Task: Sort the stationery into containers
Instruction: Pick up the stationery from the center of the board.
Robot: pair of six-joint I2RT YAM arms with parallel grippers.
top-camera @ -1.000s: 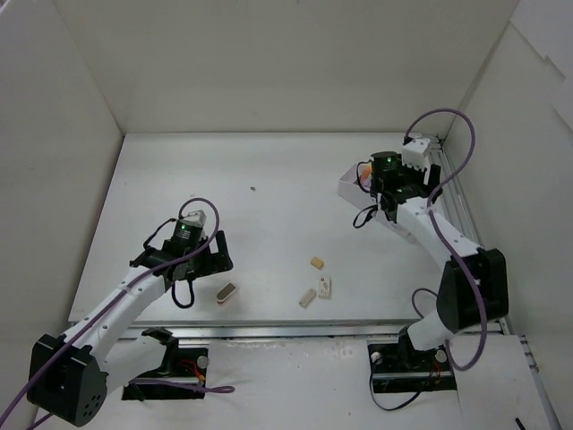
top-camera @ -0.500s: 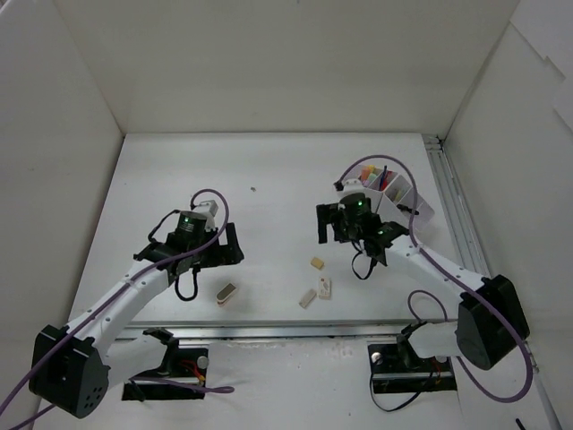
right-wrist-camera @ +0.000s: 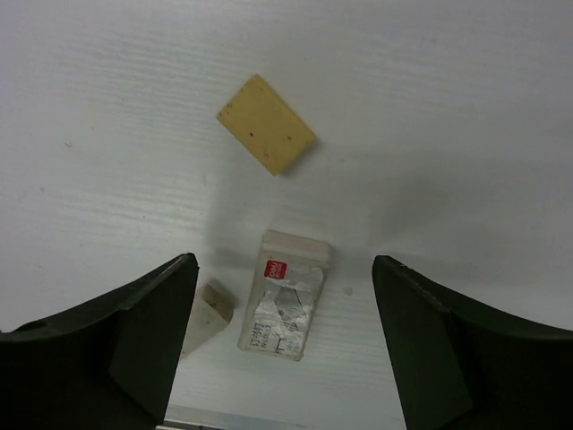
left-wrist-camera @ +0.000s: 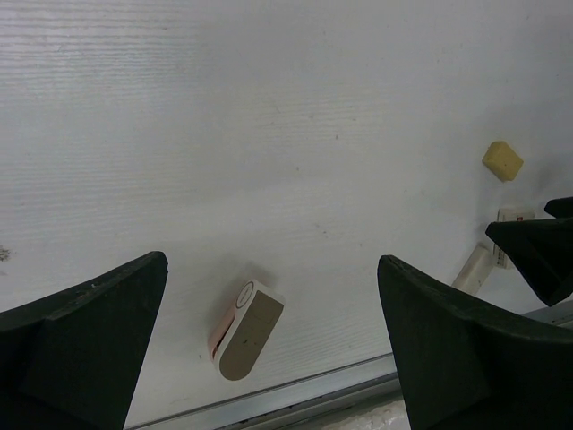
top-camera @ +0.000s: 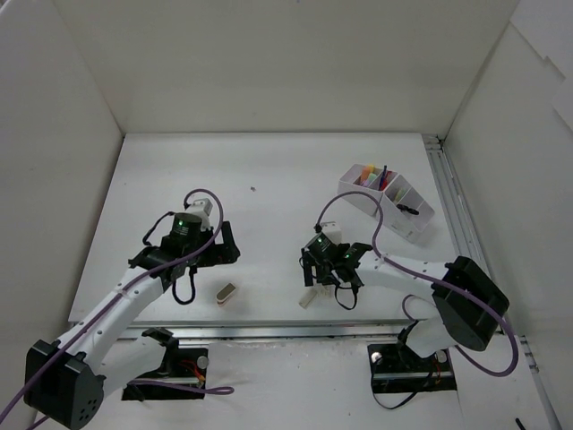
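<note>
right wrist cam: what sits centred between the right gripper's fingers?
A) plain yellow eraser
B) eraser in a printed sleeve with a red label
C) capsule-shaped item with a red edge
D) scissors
B: in the right wrist view the sleeved eraser lies between the spread fingers of the right gripper. The plain yellow eraser lies farther ahead, beyond the fingertips.
</note>
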